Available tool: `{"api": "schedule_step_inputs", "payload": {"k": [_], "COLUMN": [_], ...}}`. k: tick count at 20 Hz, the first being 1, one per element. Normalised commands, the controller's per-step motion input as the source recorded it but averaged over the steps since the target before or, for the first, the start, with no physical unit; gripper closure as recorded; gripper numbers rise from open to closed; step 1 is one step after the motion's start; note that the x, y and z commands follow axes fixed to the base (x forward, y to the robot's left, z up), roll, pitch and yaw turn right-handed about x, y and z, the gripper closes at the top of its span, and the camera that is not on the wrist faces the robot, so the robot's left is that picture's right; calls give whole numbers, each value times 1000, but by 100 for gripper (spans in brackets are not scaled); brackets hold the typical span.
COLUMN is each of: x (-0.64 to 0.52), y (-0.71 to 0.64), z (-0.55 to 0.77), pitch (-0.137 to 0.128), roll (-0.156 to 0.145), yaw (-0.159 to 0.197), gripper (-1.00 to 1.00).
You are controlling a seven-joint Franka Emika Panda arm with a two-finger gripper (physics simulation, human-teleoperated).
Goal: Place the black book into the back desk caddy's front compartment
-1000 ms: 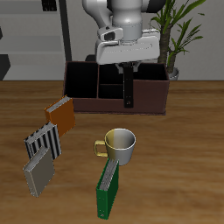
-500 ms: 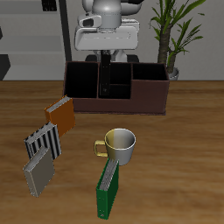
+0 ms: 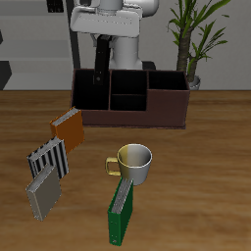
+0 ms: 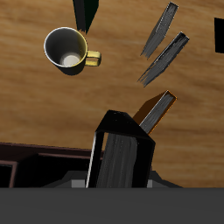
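My gripper [image 3: 100,39] is shut on the black book [image 3: 98,65], which hangs upright from it. The book's lower end is over the end cell of the back desk caddy [image 3: 133,115] nearest the orange book. The caddy is a long dark reddish-brown box with black cells. Its front compartment [image 3: 127,100], the large end cell nearest the orange book, is under the book and nothing shows in it. In the wrist view the black book [image 4: 122,156] fills the space between my fingers, and the caddy's edge [image 4: 26,166] lies beside it.
An orange book [image 3: 68,125], a striped book and a grey book [image 3: 49,160] stand before the caddy. A yellow-handled mug [image 3: 134,164] and a green book [image 3: 120,213] are near the table's front edge. A potted plant [image 3: 191,39] stands behind the caddy.
My gripper has carried the black book up from the caddy's front wall and sideways, past the middle cells, to above the end cell nearest the orange book.
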Motion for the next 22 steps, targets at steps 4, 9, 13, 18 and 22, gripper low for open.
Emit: {"api": "schedule_step_inputs", "payload": {"k": [4,9,13,18,22], "x": [-360,-363,-246,-267,-58], "y": [-182,-34,114,87,60], "z": [182,262,47,-42,-186], "pitch": [-16,-27,29,-1,40], "roll": [-27,0,35,29,22], "yaw": [9,54,111,184,187], "gripper": [100,100,100,100,100]}}
